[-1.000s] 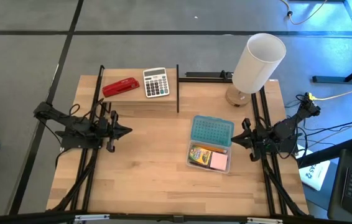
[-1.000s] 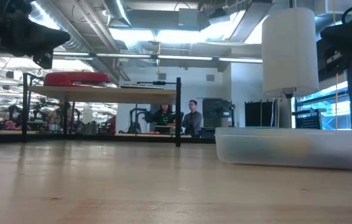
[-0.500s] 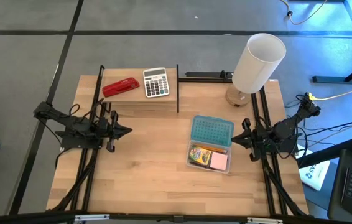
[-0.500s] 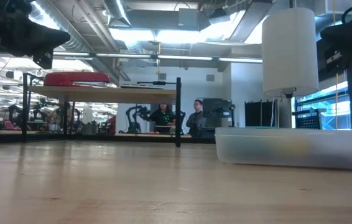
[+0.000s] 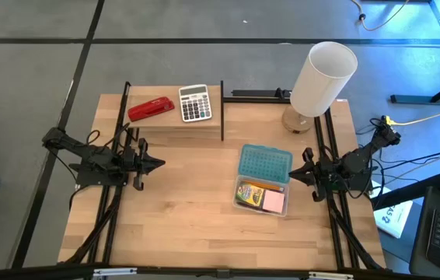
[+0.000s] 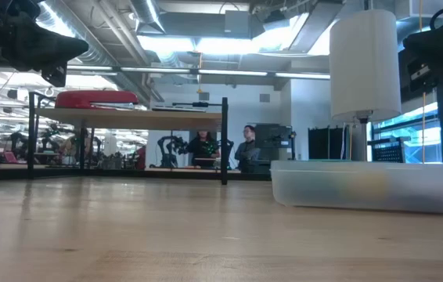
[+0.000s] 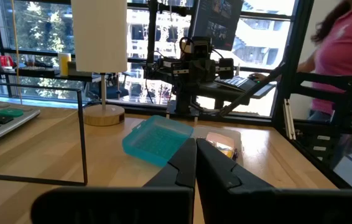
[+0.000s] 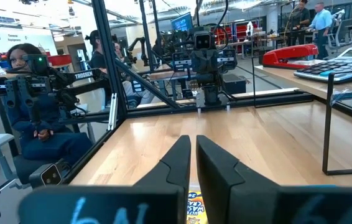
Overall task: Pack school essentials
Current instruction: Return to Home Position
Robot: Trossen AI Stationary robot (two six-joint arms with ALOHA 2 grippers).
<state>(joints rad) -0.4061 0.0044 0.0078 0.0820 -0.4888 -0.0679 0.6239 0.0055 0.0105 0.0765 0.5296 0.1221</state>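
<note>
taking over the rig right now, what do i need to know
Left gripper: shut, empty, above the table's left side.
Right gripper: shut, empty, just right of the clear box.
In the box: crayon box and pink note pad; the rest is too small to tell.
Blue lid is off, at the box's far side.
Red stapler and calculator sit on the raised shelf.
Left: packing looks done; box not closed.

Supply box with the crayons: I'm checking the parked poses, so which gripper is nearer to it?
Right. The right gripper sits close beside the supply box, on its right side, pointing toward it; the left gripper is far off on its left side.
</note>
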